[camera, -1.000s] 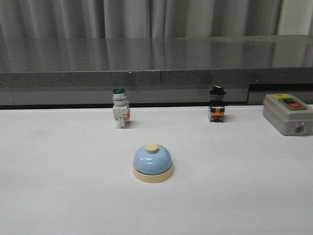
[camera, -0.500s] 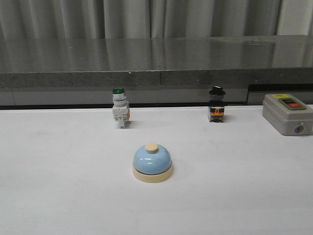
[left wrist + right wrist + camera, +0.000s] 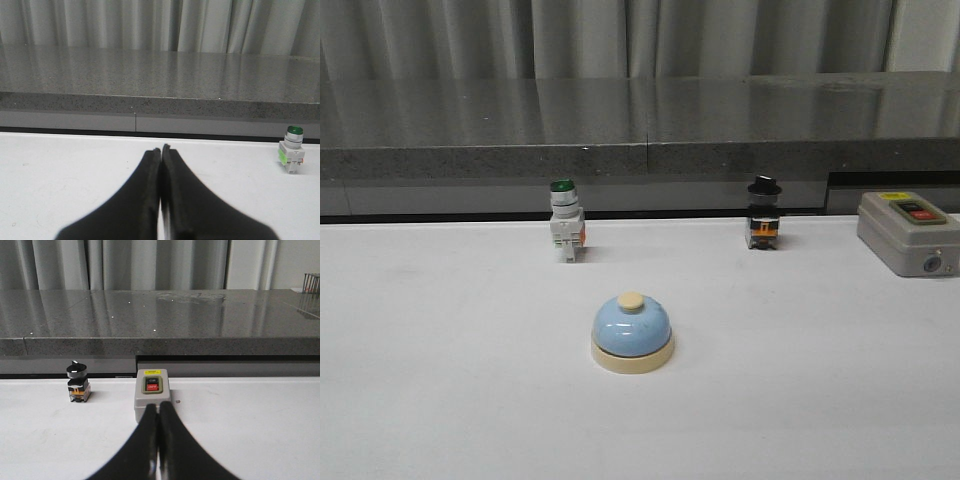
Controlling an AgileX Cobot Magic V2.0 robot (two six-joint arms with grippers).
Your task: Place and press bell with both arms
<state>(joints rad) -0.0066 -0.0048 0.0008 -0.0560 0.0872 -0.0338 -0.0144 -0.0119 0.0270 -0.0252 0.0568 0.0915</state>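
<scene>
The light-blue dome bell (image 3: 632, 333) with a cream base and a cream button stands upright on the white table (image 3: 440, 380) in the front view, near the middle. No arm shows in the front view. My left gripper (image 3: 161, 148) is shut and empty in the left wrist view, over bare table. My right gripper (image 3: 158, 406) is shut and empty in the right wrist view, just in front of the grey box (image 3: 152, 396). The bell is out of view in both wrist views.
A green-capped white pushbutton switch (image 3: 565, 221) stands at the back left, and also shows in the left wrist view (image 3: 292, 150). A black-knobbed switch (image 3: 763, 213) stands at the back right. The grey box with the red button (image 3: 908, 232) sits at the far right. A dark stone ledge (image 3: 640, 140) runs behind the table.
</scene>
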